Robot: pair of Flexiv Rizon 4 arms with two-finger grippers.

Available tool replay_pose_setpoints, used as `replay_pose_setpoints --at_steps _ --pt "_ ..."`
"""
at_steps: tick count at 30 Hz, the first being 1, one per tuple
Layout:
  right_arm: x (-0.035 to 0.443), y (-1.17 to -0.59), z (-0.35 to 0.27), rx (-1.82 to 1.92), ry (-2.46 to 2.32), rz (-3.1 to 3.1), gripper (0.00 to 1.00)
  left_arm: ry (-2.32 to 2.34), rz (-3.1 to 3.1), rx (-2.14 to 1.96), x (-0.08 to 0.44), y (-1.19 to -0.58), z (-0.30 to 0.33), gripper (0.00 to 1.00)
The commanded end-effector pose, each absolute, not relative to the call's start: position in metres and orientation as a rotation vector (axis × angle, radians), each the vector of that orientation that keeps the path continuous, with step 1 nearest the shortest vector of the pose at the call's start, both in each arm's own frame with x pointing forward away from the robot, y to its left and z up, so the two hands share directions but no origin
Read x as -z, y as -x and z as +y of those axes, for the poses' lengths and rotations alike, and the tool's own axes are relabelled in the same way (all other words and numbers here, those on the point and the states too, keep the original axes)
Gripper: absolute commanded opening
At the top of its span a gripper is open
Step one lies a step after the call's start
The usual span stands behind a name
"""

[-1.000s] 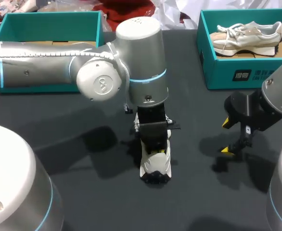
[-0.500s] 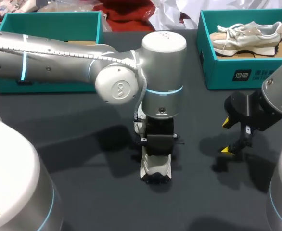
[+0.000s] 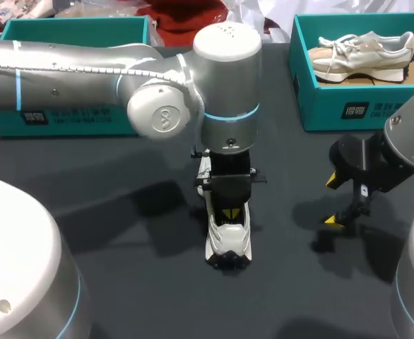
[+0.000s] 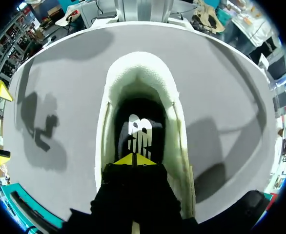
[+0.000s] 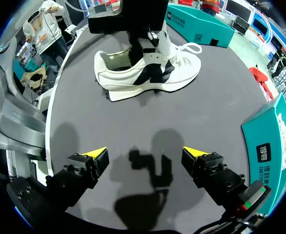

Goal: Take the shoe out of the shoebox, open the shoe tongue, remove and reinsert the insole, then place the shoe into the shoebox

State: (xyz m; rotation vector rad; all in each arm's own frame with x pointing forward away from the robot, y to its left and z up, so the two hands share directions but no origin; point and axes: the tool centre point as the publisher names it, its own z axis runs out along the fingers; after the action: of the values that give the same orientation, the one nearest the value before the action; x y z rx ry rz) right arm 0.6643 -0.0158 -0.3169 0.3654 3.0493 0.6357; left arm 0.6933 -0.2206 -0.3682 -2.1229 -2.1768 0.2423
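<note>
A white shoe with black side marks (image 3: pixel 229 241) (image 5: pixel 133 74) stands on the dark table's middle, heel toward the front. My left gripper (image 3: pixel 227 213) (image 4: pixel 134 159) reaches down into the shoe's opening (image 4: pixel 143 97), shut, its yellow tips pressed together just over the black insole (image 4: pixel 138 134) with its white logo. I cannot tell whether the tips pinch the insole. To the shoe's right, my right gripper (image 3: pixel 340 201) (image 5: pixel 145 155) hangs above the table, open and with nothing in it. A teal shoebox (image 3: pixel 348 107) at the back right holds a beige shoe (image 3: pixel 366 51).
A second teal box (image 3: pixel 73 35) (image 5: pixel 196 24) stands at the back left, behind my left arm. The right shoebox's corner (image 5: pixel 272 141) lies close beside my right gripper. Bare dark tabletop (image 3: pixel 136 282) stretches in front of the shoe.
My left arm swung right and then back a little to the left. Its gripper has turned slightly in the shoe, so its yellow tips now show. The right arm has kept still.
</note>
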Motion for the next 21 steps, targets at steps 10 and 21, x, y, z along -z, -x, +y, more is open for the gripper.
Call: replay_pose_setpoints --at_steps 10,21 --pt "0.317 -0.663 -0.016 -0.631 -0.368 3.047 1.00 2.239 -2.165 -0.122 0.328 -0.698 -0.215 0.00" --pt "0.317 -0.663 -0.016 -0.631 -0.368 3.047 1.00 2.190 -2.312 -0.062 0.350 -0.703 -0.216 0.00"
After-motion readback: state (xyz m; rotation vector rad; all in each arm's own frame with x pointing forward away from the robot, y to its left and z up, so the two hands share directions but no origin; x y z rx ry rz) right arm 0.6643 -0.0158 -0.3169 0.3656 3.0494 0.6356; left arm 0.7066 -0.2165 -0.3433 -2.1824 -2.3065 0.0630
